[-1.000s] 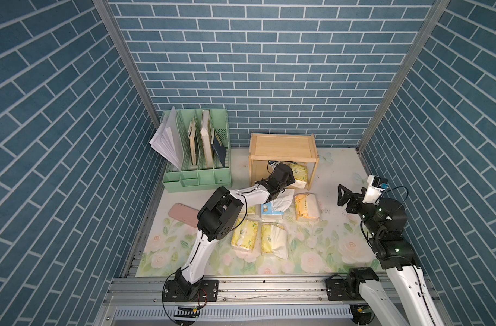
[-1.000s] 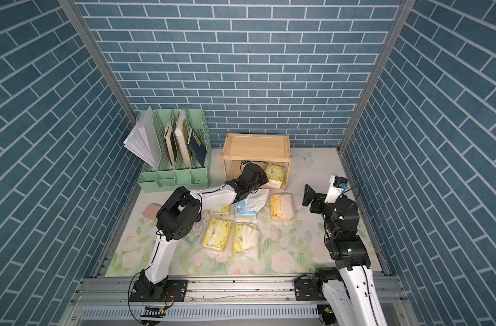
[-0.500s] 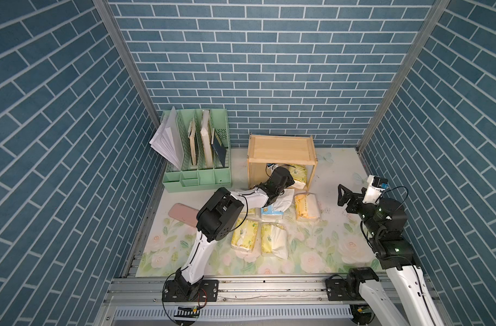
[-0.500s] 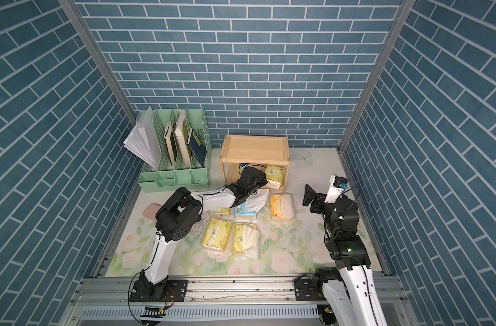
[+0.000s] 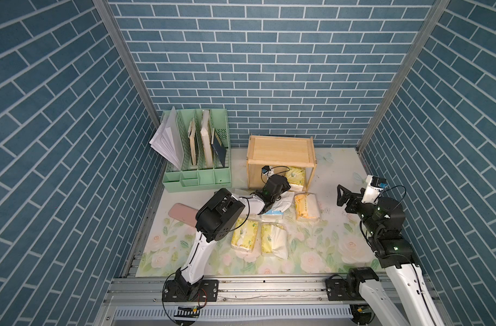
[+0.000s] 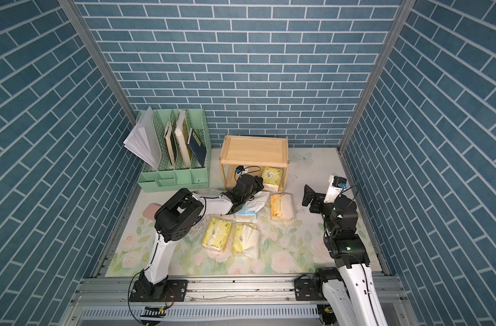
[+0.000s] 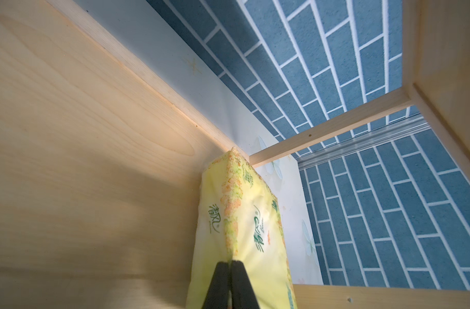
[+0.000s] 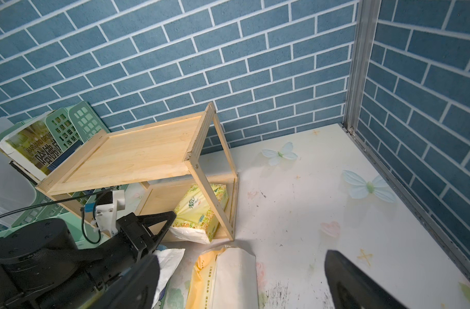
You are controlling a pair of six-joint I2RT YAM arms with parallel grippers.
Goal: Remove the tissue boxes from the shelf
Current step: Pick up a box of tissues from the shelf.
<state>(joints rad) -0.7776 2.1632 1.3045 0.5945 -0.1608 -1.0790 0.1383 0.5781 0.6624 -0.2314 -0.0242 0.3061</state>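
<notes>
Found the left gripper [image 7: 230, 264] pressed together on the crimped end seam of a yellow-green tissue pack [image 7: 244, 214], inside the lower tier of the wooden shelf [image 5: 280, 151]. Noted that pack lying on the lower board at the shelf's right end, beside the corner post, with white tissue spilling from its front in the right wrist view. Recorded the right gripper [image 8: 239, 264] spread wide, gripping nothing, well apart from the shelf. Counted four more on the mat [image 5: 334, 234] in both top views: an orange-yellow pack [image 5: 306, 207], a blue-and-white pack [image 5: 272, 216] partly under the left arm [image 5: 249, 203], plus a second yellow-green pack [image 5: 244, 235] and a third yellow-green pack [image 5: 272, 238] just beside each other.
</notes>
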